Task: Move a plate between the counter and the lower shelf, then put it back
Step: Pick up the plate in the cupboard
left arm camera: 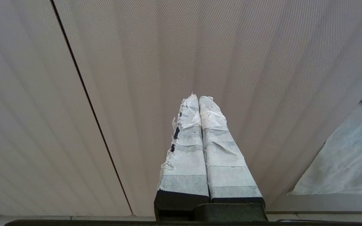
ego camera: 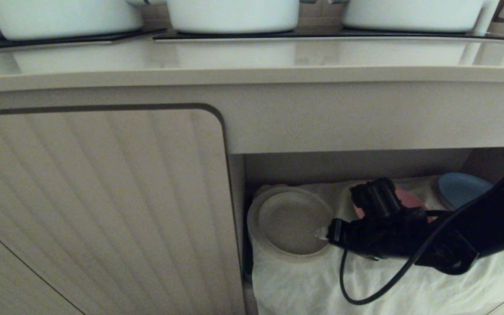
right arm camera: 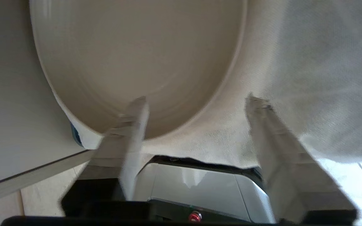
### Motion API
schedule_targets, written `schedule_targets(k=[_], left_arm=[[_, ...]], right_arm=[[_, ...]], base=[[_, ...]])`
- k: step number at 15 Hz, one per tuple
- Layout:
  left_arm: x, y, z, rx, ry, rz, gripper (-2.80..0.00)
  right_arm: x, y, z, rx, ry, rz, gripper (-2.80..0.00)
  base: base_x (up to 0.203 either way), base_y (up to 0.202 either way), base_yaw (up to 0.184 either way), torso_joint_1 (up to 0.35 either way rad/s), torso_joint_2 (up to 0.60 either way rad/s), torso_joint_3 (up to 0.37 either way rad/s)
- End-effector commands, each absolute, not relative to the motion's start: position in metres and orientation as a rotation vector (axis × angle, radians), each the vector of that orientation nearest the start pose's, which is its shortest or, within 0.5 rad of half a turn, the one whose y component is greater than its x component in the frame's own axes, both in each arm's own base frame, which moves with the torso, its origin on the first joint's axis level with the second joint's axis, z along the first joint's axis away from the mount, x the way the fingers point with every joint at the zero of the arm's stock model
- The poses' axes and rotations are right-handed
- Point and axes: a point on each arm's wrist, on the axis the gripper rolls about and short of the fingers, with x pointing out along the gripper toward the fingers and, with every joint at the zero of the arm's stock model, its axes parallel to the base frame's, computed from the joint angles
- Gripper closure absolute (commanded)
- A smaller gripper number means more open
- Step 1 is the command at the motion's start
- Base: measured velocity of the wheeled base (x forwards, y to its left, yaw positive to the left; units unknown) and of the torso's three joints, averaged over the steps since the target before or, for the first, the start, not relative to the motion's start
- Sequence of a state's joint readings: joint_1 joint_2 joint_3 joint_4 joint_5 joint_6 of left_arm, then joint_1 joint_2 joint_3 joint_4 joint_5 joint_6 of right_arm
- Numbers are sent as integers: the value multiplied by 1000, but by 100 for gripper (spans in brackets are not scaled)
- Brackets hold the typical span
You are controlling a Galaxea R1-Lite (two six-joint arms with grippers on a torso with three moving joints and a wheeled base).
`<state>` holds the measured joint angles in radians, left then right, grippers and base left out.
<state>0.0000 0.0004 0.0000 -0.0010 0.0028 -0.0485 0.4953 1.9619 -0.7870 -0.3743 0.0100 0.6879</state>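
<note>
Right gripper [right arm camera: 193, 103] jaws spread, left gripper [left arm camera: 199, 99] jaws closed

You see only part of the pink plate [ego camera: 409, 199] behind the right arm; the blue plate [ego camera: 462, 189] is partly covered at right, and the white pots [ego camera: 234, 15] run off the top edge.

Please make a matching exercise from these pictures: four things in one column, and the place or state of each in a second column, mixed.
Things:
1. small round cream matte plate
2. white pots
3. right gripper
4. left gripper

Place or state:
A. jaws together, facing the ribbed beige cabinet door
B. lying on the whitish cloth of the lower shelf
C. on the black glass panels of the counter
D. jaws apart at the plate's rim

Pairs: 1-B, 2-C, 3-D, 4-A
</note>
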Motion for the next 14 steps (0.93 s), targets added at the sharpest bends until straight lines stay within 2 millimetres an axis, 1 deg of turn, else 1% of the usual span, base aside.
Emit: schedule_targets(k=[1, 4, 7, 10, 14], left_arm=[[-23, 0, 76, -49, -2, 3, 0], [-23, 0, 76, -49, -2, 3, 0], [-23, 0, 76, -49, -2, 3, 0], [-23, 0, 76, -49, -2, 3, 0], [-23, 0, 76, -49, -2, 3, 0]], right_arm=[[286, 156, 70, 451, 904, 188, -280], [289, 157, 67, 456, 888, 195, -280], [292, 160, 59, 439, 876, 131, -280], [291, 164, 57, 447, 880, 131, -280], [295, 171, 60, 473, 836, 158, -280]], base=[[0, 0, 0, 0, 0, 0], [0, 0, 0, 0, 0, 0], [0, 0, 0, 0, 0, 0], [0, 0, 0, 0, 0, 0], [0, 0, 0, 0, 0, 0]])
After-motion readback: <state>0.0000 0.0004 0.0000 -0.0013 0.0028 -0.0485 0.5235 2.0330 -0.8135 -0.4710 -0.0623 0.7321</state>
